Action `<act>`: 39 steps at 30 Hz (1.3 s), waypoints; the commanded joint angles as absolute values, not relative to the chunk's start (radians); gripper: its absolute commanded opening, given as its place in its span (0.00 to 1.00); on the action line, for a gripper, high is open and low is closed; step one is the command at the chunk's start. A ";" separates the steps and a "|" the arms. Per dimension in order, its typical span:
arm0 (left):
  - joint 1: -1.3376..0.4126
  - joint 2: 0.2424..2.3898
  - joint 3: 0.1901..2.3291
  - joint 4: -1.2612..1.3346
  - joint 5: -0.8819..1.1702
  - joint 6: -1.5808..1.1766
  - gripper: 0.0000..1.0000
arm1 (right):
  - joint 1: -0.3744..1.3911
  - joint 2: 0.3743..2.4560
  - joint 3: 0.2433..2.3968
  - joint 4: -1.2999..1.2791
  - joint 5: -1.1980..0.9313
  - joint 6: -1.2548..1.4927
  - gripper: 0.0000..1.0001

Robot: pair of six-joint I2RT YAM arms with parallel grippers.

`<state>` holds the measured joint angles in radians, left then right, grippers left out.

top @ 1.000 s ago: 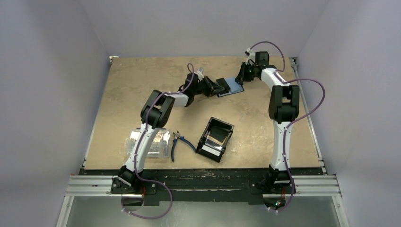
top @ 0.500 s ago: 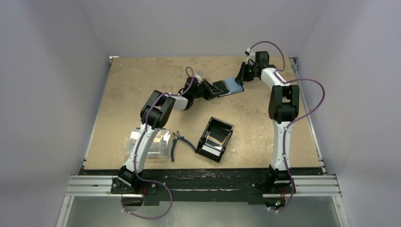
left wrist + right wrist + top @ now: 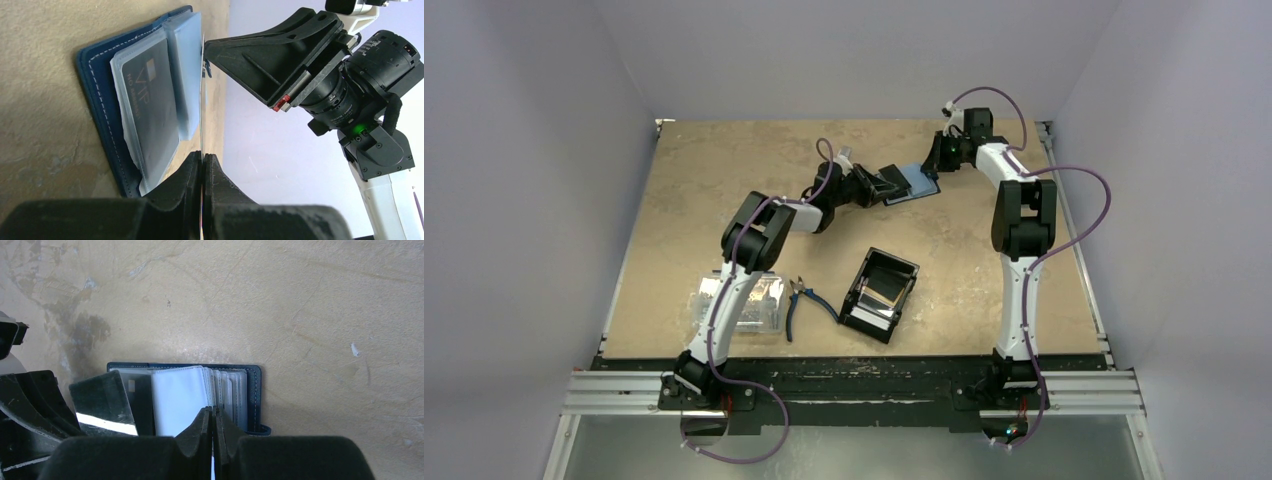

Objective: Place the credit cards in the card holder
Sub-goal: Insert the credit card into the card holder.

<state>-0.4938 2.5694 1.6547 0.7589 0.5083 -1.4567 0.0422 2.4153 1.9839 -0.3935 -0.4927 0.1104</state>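
Top external: card holder (image 3: 920, 181) lies open on the far middle of the worktop (image 3: 704, 200). The left hand (image 3: 896, 187) comes at it from the left and the right hand (image 3: 935, 166) from the far right, so the two meet at the holder.

Left wrist: left hand pinched tight on a credit card (image 3: 202, 100). The card is seen edge-on, standing over the holder's plastic pages, with the right hand's tips just at its far end. A dark card (image 3: 150, 107) marked VIP sits in one page.

Right wrist: right hand closed narrow on one clear sleeve (image 3: 180, 395) of the holder, held up off the other pages.

Near edge, well apart from the holder: black tray (image 3: 904, 275), blue-handled pliers (image 3: 799, 308), clear box (image 3: 742, 305).
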 commanded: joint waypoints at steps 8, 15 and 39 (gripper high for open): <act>-0.500 2.537 1.638 0.814 0.491 -1.457 0.00 | 0.054 2.473 1.996 -0.476 -0.495 0.083 0.08; -0.500 2.542 1.645 0.781 0.482 -1.446 0.00 | 0.054 2.477 1.999 -0.480 -0.495 0.081 0.08; -0.506 2.557 1.659 0.768 0.487 -1.440 0.00 | 0.054 2.496 2.020 -0.502 -0.497 0.077 0.08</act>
